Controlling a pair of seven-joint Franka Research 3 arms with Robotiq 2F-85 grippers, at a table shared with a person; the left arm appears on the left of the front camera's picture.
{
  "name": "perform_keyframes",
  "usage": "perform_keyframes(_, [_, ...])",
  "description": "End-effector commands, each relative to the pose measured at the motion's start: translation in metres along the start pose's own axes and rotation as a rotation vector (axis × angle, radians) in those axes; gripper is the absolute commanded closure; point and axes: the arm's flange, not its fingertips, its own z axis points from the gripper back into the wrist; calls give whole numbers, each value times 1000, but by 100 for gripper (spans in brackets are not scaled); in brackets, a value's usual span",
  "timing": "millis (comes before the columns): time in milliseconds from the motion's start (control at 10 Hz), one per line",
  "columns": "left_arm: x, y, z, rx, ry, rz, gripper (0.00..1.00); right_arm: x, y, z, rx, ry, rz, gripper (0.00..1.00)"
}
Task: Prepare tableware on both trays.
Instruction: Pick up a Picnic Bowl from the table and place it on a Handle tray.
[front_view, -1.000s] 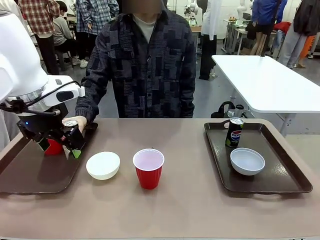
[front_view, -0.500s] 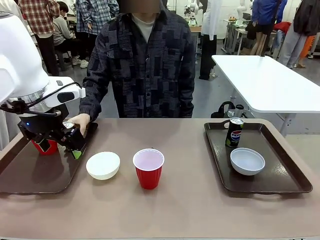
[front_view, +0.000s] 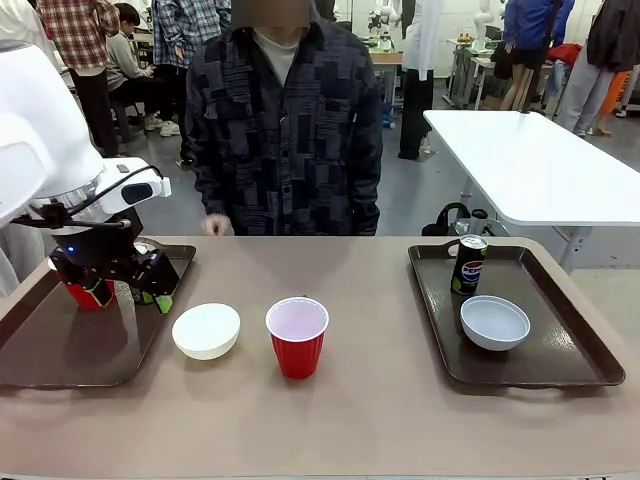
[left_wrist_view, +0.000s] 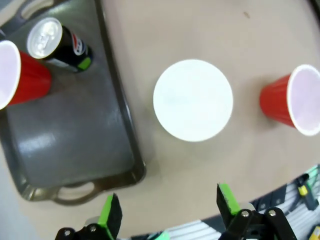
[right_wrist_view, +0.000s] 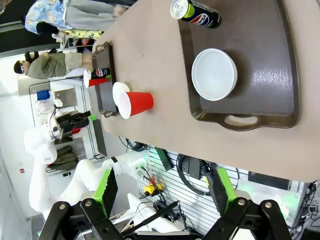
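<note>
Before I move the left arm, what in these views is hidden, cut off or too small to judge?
Front view: the left claw hides most of the can and part of the tray cup.
Left wrist view: picture edges cut off the tray cup at left and the table cup at right.
Right wrist view: the left tray, with its can and cup, is too small to judge.

The light brown desk (front_view: 380, 410) carries a large dark brown rectangular plastic tray (front_view: 70, 345) at its left end and a matching tray (front_view: 548, 372) at its right end. Between them stand a small round white bowl (front_view: 206, 330) and, near it, an upright red plastic cup (front_view: 297, 340).
</note>
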Motion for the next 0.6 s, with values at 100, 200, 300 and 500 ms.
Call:
perform_keyframes(100, [28,4,-59,-7,36,71,0,0,1,0,13,0,5,0])
perform_keyframes(200, [31,4,-74,10,26,88,0,0,1,0,13,0,5,0])
perform_keyframes(300, [35,3,-87,29,19,93,0,0,1,0,13,0,5,0])
perform_keyframes(500, [41,-3,-92,29,0,91,0,0,1,0,13,0,5,0])
